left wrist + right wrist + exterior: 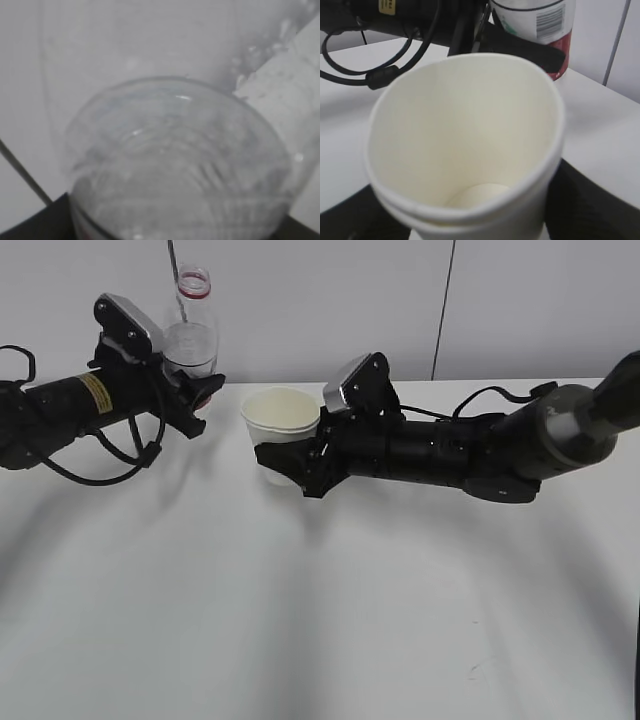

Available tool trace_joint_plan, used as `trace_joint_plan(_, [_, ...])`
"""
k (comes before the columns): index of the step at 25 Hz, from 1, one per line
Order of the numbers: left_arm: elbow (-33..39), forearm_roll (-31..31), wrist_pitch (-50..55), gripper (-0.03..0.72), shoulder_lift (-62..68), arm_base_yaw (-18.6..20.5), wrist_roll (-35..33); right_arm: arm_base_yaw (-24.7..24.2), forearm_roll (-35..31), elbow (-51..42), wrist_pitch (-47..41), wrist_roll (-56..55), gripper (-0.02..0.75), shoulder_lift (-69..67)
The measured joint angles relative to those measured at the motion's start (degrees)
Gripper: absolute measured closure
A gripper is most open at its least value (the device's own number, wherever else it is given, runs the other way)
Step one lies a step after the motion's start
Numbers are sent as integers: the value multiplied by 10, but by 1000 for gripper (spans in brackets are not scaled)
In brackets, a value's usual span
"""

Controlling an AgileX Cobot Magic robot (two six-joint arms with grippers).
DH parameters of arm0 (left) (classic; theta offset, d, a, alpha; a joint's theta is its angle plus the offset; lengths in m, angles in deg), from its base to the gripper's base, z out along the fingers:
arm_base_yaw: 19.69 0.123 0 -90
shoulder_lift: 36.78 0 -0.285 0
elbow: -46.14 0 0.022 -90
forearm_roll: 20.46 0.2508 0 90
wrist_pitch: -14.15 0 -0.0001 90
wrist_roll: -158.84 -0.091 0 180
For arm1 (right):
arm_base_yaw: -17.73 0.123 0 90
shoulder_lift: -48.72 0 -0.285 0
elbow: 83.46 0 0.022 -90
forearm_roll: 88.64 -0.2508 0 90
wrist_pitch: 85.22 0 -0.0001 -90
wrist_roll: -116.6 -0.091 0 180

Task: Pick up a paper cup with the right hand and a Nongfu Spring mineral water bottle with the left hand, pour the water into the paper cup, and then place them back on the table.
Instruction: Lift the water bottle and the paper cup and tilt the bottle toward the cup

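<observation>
My left gripper (190, 390), on the black arm with the yellow label band, is shut on the clear Nongfu Spring bottle (190, 335), which stands upright at the back left with its red neck ring on top. The bottle's clear shoulder fills the left wrist view (175, 160). Its red label and barcode show in the right wrist view (545, 30). My right gripper (292, 465), on the arm with the silver wrist plate, is shut on the cream-white paper cup (280, 425), held upright near the middle of the table. The cup's open mouth fills the right wrist view (465, 140); it looks dry inside.
The white table (320, 620) stretches out in front of both arms. A grey wall with vertical seams (445, 310) stands just behind the table's far edge. Black cables (95, 465) loop under the left arm.
</observation>
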Motion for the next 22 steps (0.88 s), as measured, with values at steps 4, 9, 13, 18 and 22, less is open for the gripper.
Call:
trace_joint_plan(4, [0, 23, -1, 288, 0, -17, 0, 0, 4, 2, -2, -7, 227, -1])
trace_joint_plan(9, [0, 35, 5, 288, 0, -37, -34, 0, 18, 2, -11, -38, 227, -11])
trace_joint_plan(13, [0, 37, 19, 288, 0, -40, -67, 0, 22, 2, -11, -40, 227, -18])
trace_joint_plan(18, [0, 26, 25, 288, 0, -40, -104, 0, 19, 3, 6, -40, 227, -18])
trace_joint_plan(22, [0, 13, 26, 288, 0, -40, -131, 0, 12, 3, 25, -40, 227, -18])
